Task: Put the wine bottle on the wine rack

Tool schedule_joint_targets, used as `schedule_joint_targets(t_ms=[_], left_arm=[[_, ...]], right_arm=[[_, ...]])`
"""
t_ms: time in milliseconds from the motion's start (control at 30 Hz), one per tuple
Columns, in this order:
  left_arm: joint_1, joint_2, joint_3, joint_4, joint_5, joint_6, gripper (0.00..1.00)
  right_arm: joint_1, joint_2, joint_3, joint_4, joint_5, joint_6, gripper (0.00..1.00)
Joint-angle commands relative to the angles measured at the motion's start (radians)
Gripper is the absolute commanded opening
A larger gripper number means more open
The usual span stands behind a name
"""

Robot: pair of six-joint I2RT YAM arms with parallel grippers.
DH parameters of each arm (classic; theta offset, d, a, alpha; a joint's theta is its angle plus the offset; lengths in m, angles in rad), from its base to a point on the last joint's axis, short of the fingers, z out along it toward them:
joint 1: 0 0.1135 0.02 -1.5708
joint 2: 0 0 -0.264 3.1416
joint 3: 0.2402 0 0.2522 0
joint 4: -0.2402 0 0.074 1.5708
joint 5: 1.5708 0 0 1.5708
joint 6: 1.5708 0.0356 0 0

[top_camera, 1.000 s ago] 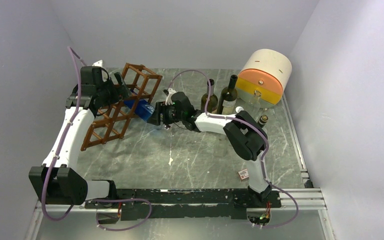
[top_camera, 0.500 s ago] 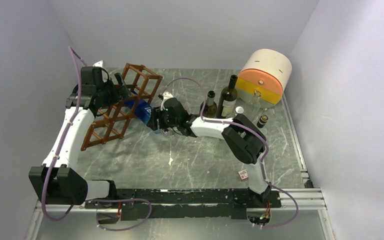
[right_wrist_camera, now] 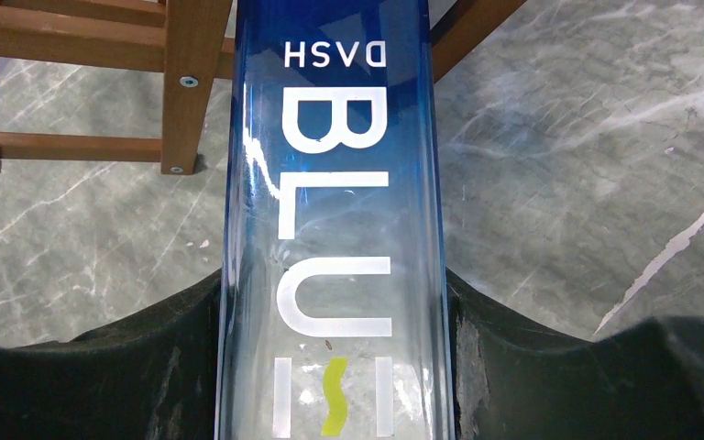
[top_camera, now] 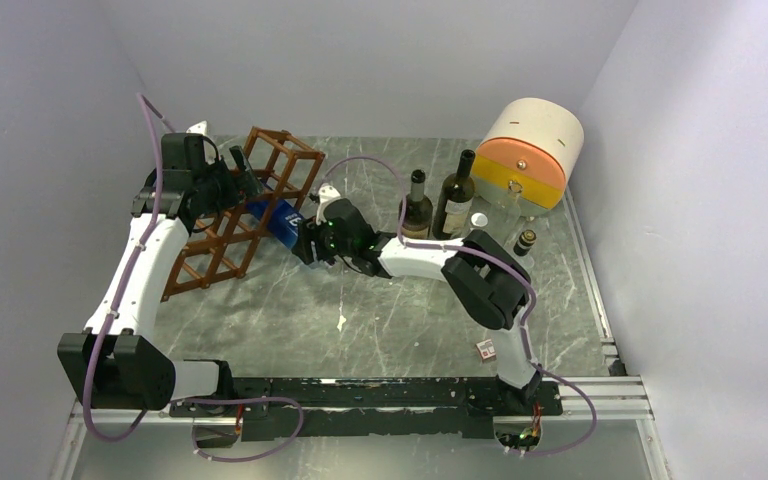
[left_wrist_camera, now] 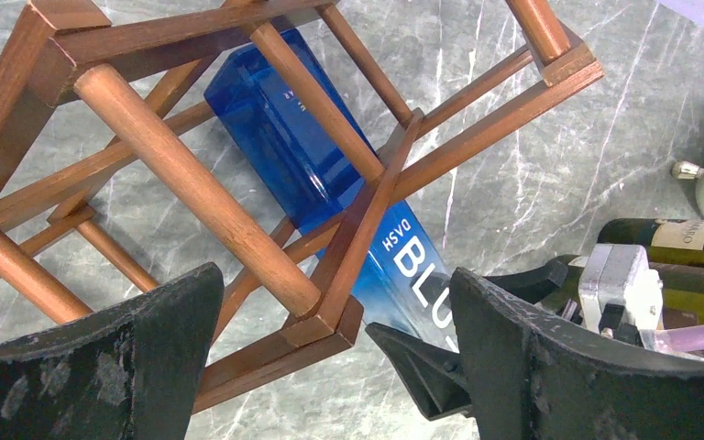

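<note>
The wine bottle (top_camera: 278, 214) is a square blue glass bottle with white lettering, lying on its side. Its far end sits inside a lower cell of the wine rack (top_camera: 222, 240), a reddish-brown wooden lattice at the back left. My right gripper (top_camera: 307, 238) is shut on the bottle's near end; in the right wrist view the bottle (right_wrist_camera: 330, 183) fills the gap between both fingers, with the rack (right_wrist_camera: 188, 73) just ahead. My left gripper (top_camera: 235, 177) hovers open over the rack. In the left wrist view its fingers (left_wrist_camera: 335, 307) straddle a rack corner (left_wrist_camera: 330, 321) without touching, above the bottle (left_wrist_camera: 275, 137).
Two dark upright bottles (top_camera: 417, 205) (top_camera: 456, 195) stand behind the right arm. A white and orange drum-shaped container (top_camera: 530, 150) sits at the back right, with a small bottle (top_camera: 526, 240) near it. A small card (top_camera: 487, 348) lies near the right base.
My right gripper is in nearly the same place, with the blue bottle still in the rack's cell much as before. The left arm has stayed where it was.
</note>
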Motion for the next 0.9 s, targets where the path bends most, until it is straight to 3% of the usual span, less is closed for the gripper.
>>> schedule_joint_targets(t_ms=[0, 433, 733, 867], left_arm=[[0.012, -0.023, 0.014, -0.010, 0.033, 0.015, 0.97], [0.012, -0.020, 0.012, -0.005, 0.059, 0.016, 0.97], [0.012, -0.015, -0.006, 0.004, 0.071, 0.011, 0.97], [0.012, -0.013, -0.013, 0.008, 0.077, 0.008, 0.97]], right_arm=[[0.019, -0.029, 0.048, 0.255, 0.012, -0.047, 0.00], [0.023, 0.073, 0.124, 0.297, 0.011, -0.035, 0.00], [0.021, 0.055, 0.124, 0.315, -0.008, 0.097, 0.00], [0.022, 0.097, 0.181, 0.268, 0.013, 0.110, 0.05]])
